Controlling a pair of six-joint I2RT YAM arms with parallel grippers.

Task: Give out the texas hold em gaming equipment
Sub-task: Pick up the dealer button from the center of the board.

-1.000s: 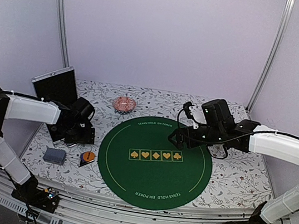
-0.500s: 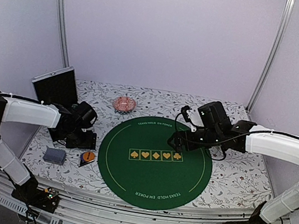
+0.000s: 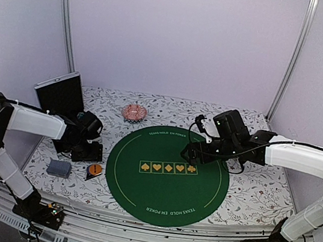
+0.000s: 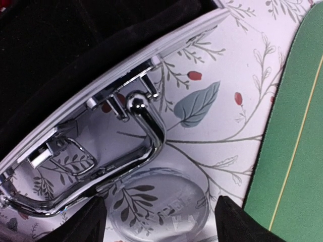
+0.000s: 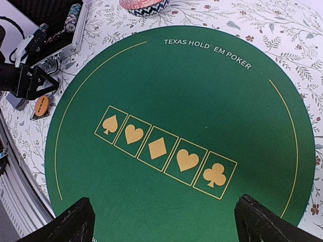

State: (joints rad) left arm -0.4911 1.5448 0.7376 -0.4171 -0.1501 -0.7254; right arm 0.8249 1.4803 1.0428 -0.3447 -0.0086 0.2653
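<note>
Floral cloth [image 3: 248, 195] covers the table, and a round green mat [image 3: 167, 186] lies in its middle. Nearest the arm bases, on the left, a grey-blue deck of cards [image 3: 59, 168] rests on the cloth, with an orange button disc [image 3: 95, 169] just beside it to the right. Behind these, the left gripper [image 4: 159, 214] hangs low at the front of the open case [image 3: 60, 92], its fingers [image 4: 86, 224] well spread and gripping nothing. A clear disc [image 4: 161, 194] lies on the cloth between them, just below the case's chrome handle [image 4: 149, 133]. Striped poker chips [image 5: 73, 15] stand in rows inside the case. Farther in, the right gripper [image 5: 164, 224] hovers over the mat's far right part, its fingers [image 5: 73, 222] fully apart and empty. A pink dish [image 3: 133, 112] sits beyond the mat.
</note>
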